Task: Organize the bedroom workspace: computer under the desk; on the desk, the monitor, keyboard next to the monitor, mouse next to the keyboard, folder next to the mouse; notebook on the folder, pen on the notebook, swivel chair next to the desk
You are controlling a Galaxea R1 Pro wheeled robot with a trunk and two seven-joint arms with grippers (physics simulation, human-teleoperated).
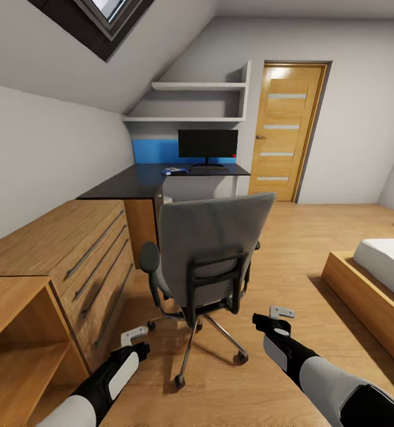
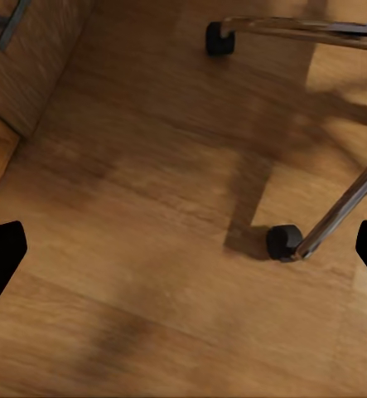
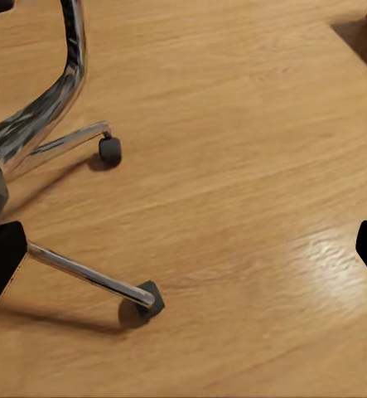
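Observation:
The grey swivel chair (image 1: 214,249) stands right in front of me with its back toward me, hiding its seat. Behind it is the black desk (image 1: 131,182), carrying the monitor (image 1: 208,144) with the keyboard (image 1: 208,169) before it. Left of the keyboard lies the blue folder (image 1: 174,171) with something small and pale on top, too small to identify. My left gripper (image 1: 133,337) hangs open and empty near the chair's left casters (image 2: 282,243). My right gripper (image 1: 281,311) is open and empty beside the chrome base (image 3: 75,274).
A light wooden drawer cabinet (image 1: 96,249) and an open shelf unit (image 1: 19,332) line the left wall. A low wooden bed (image 1: 374,273) stands at the right. Behind the desk are white wall shelves (image 1: 197,101), and a wooden door (image 1: 285,130) is to their right. Wood floor (image 1: 291,237) lies open between chair and bed.

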